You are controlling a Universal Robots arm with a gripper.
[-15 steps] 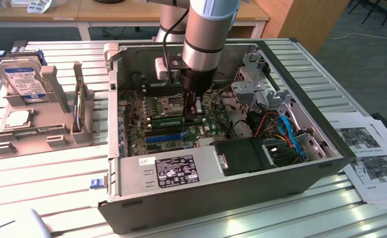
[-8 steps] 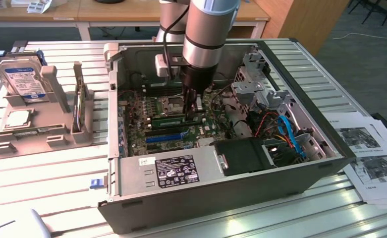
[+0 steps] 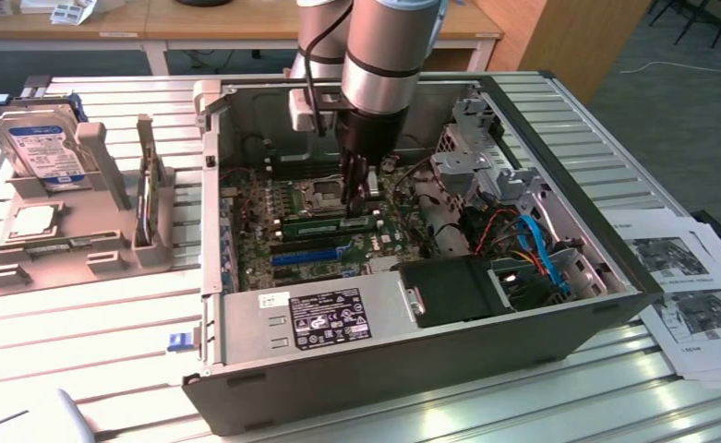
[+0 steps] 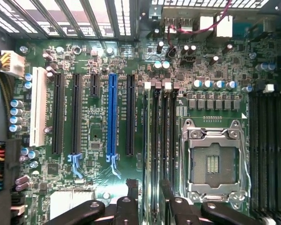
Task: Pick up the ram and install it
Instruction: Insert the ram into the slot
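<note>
Robot arm (image 3: 378, 55) reaching down into an open computer case (image 3: 397, 388) on a slatted metal table (image 3: 90, 369).
The gripper (image 3: 363, 205) hangs over the motherboard (image 3: 261, 208), just beside the CPU socket (image 3: 323, 192), with the green ram (image 3: 317, 225) lying along the memory slots at its tips. On the exterior view's left, a blue-labelled hard drive (image 3: 46, 148) stands in a grey holder (image 3: 58, 245).

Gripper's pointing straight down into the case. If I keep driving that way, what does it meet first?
Most likely the ram, standing in the memory slots just under the open gripper. The remaining gap is hard to judge.
</note>
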